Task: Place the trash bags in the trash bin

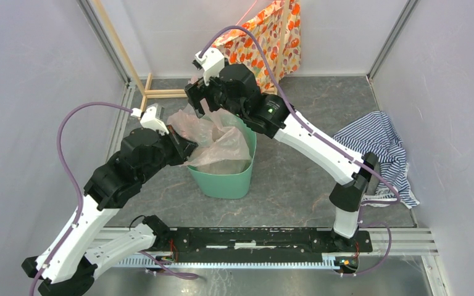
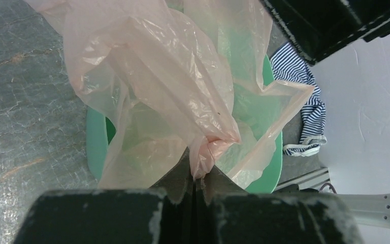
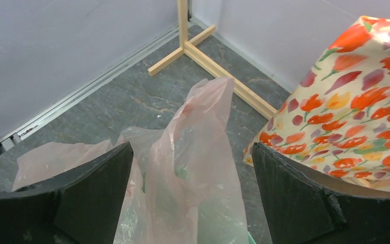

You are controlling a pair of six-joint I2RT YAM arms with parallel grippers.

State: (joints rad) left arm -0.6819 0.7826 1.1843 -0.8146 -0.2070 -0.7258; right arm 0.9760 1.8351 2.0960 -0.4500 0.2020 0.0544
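The mint-green trash bin (image 1: 225, 180) stands in the middle of the floor. A thin translucent pink trash bag (image 1: 213, 137) is draped into its mouth and stands up above the rim. My left gripper (image 1: 185, 148) is shut on a bunched edge of the bag (image 2: 210, 147) at the bin's left rim (image 2: 95, 142). My right gripper (image 1: 199, 102) hovers over the bin's far side, open, with an upright flap of the bag (image 3: 203, 152) between its fingers (image 3: 89, 183) and no contact.
An orange floral-patterned cloth hangs at the back wall behind the right arm. A wooden stand (image 1: 160, 92) sits at the back left. A blue-striped cloth (image 1: 379, 148) lies on the floor at right.
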